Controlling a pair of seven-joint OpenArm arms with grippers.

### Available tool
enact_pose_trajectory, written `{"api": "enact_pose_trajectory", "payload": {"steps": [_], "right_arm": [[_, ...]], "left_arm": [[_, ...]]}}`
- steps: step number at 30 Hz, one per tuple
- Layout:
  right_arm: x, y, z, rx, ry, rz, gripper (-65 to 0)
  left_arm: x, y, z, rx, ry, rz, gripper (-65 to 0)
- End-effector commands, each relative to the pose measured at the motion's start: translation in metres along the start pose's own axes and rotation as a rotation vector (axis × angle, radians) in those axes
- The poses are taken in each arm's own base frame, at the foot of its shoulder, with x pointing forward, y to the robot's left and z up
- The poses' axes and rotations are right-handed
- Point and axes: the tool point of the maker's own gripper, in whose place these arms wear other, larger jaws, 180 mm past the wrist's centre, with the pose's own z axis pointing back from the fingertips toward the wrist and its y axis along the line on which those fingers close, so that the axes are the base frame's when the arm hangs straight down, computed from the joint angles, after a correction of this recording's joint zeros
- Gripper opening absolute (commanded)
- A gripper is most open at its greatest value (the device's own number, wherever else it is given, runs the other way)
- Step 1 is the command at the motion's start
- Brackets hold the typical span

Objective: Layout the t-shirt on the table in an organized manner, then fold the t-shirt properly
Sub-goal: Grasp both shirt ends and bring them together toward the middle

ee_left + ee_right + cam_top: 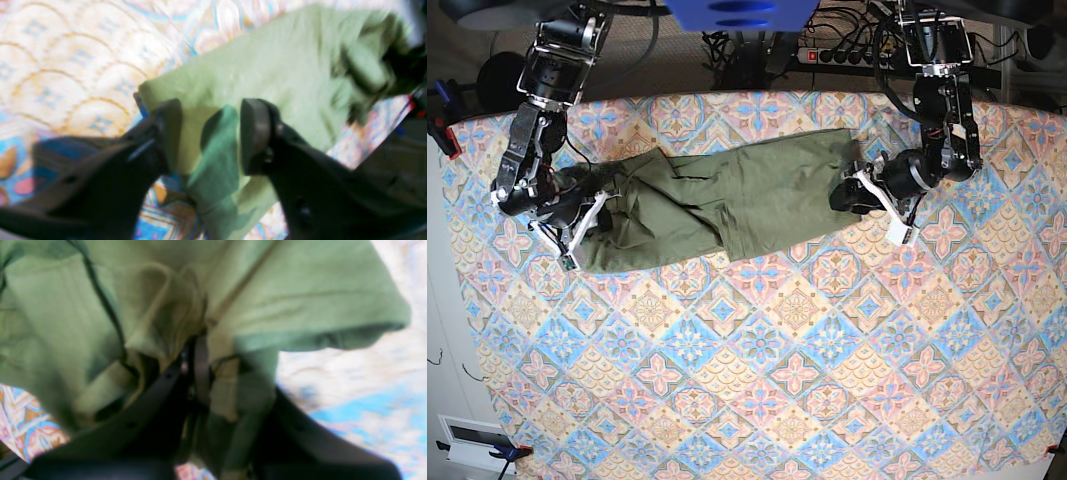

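The olive-green t-shirt [727,205] is stretched crosswise over the far part of the bench [757,400], between the 2 arms. It is spread only roughly: creases and bunched folds are seen at the end on the base view's left, and a doubled-over flap is seen near the middle of the near hem. The layout is judged approx. half done; flattening is left, and no proper fold is made yet.

The right claw [196,366] is closed tight on a gathered wad of the shirt, w/ cloth draped over both of its sides. The left claw [210,133] is spread apart, w/ shirt fabric lying between the pads; no contact can be confirmed, as the wrist view is blurred.

Edges: the shirt's far edge is near the far bench edge, so little room is left there. The shirt's left-arm end lies well away from the bench's far corners. A wide free stretch of patterned cloth is offered on the near side, well apart from both arms, so dragging and smoothing toward it is judged the safer direction.
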Motion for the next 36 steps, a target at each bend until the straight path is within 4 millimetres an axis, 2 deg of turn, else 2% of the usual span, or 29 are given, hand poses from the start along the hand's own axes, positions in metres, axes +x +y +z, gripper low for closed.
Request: {"api": "enact_pose_trajectory", "payload": {"steps": [1,4,8,11,12,14,17,23,26,29,36], "right_arm": [[0.027,0.005,0.007,0.003,-0.079,0.052,-64.8],[0.04,0.027,0.012,0.02,-0.108,0.134,-64.8],[0.067,0.062,0.021,0.052,-0.19,0.209,-64.8],[0.078,0.086,0.022,0.09,-0.23,0.233,-64.8],[0.082,0.092,0.022,0.105,-0.242,0.237,-64.8],[0.081,0.104,0.022,0.146,-0.256,0.231,-64.8],[0.07,0.119,0.021,0.214,-0.262,0.191,-64.8],[0.076,0.152,0.019,0.312,-0.301,0.15,-64.8],[0.079,0.169,0.017,0.349,-0.305,0.169,-64.8],[0.088,0.195,0.015,0.406,-0.328,0.162,-64.8],[0.093,0.235,0.01,0.501,-0.332,0.165,-64.8]], "left_arm": [[0.012,-0.002,0.001,0.0,-0.024,-0.035,-49.4],[0.01,-0.008,-0.006,-0.002,-0.012,-0.072,-56.8],[0.004,-0.017,-0.017,-0.012,-0.003,-0.111,-57.5],[-0.01,-0.016,-0.028,-0.018,0.044,-0.102,-57.9],[-0.007,-0.017,-0.032,-0.024,0.037,-0.102,-58.0],[-0.009,-0.021,-0.042,-0.041,0.031,-0.08,-58.1],[-0.006,-0.022,-0.048,-0.05,0.008,-0.065,-58.1],[0.01,-0.024,-0.058,-0.054,-0.031,-0.054,-58.0],[0.006,-0.015,-0.065,-0.042,-0.005,-0.028,-58.1],[0.019,-0.014,-0.07,-0.045,-0.046,-0.023,-58.1],[0.034,-0.011,-0.07,-0.022,-0.098,0.0,-57.7]]}}
